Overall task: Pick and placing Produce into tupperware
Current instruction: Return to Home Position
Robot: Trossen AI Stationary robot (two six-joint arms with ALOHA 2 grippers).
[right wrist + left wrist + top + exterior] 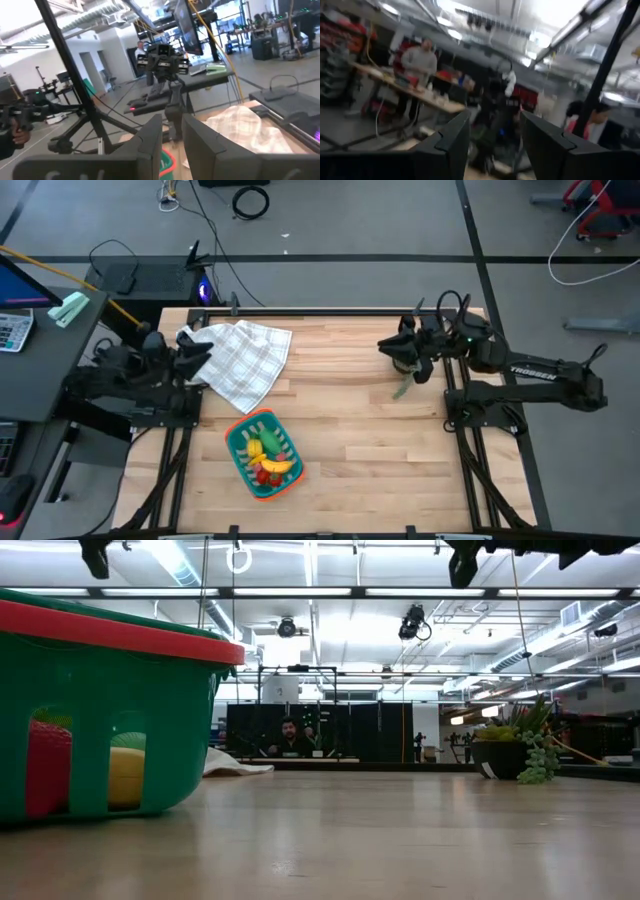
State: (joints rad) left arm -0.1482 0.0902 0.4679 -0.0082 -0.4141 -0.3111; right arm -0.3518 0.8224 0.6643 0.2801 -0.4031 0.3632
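- The tupperware [236, 462] stands on the table [380, 470] near its front edge, a little toward the left arm's side. The produce [268, 460] lies inside it: you can see yellow, green and red pieces together.
- In the low view this tupperware is cut off at the picture's edge. Through its slots only a red piece [45, 765] and a yellow piece [125, 775] appear, so from there you cannot count the rest.
- I judge that the placing is finished and the step in hand is the retreat to rest (no loose fruit shows on the wood around the tupperware).
- The left gripper [200, 355] is beyond the tupperware, on its left, above the edge of the checked cloth [245, 360]. Its fingers are spread and hold nothing.
- The right gripper [388, 347] is beyond the tupperware and well apart on its right, above the potted plant [405, 385]. Its fingers stand a little apart, also empty.
- The next move asks no grasp from you. Only bring both arms to their parked pose, and keep them free of the cloth and the plant.
- One green strip lies just beside the plant, on its tupperware side. I cannot tell if it is a leaf or something else.
- Farthest beyond the tupperware, behind the table, a person [290, 735] is partly visible.
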